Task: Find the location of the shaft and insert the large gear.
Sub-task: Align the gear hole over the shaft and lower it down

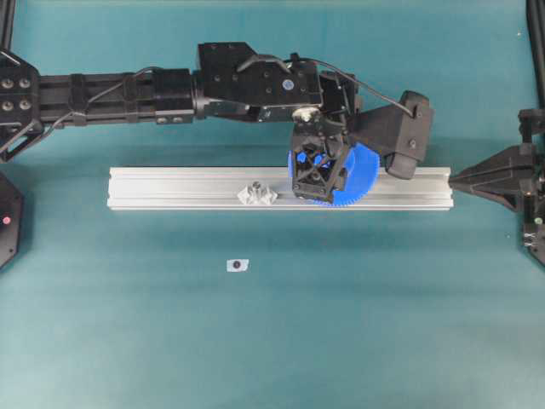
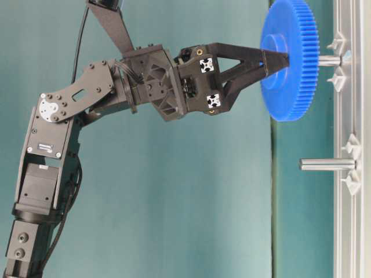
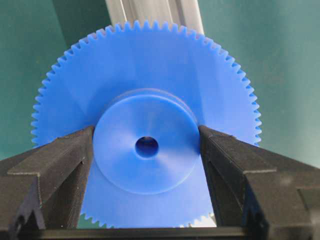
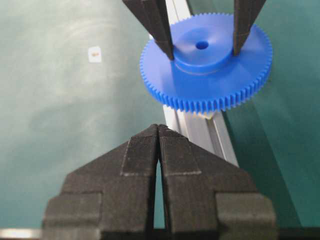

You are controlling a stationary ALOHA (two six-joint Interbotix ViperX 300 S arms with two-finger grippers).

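Top view. The left arm reaches from the left edge across the teal table point(image 1: 128, 341); its left gripper point(image 1: 317, 177) hangs over the aluminium rail point(image 1: 170, 187), closed on the large gear point(image 1: 362, 175), which overlaps both rail edges. Clear mounts point(image 1: 258, 194) sit on the rail; a small white tag point(image 1: 238, 265) lies below it.

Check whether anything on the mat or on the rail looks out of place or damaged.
A small white piece with a dark centre lies alone on the green mat, apart from the aluminium rail. It looks stray there, but what it is cannot be told. The large gear looks undamaged.
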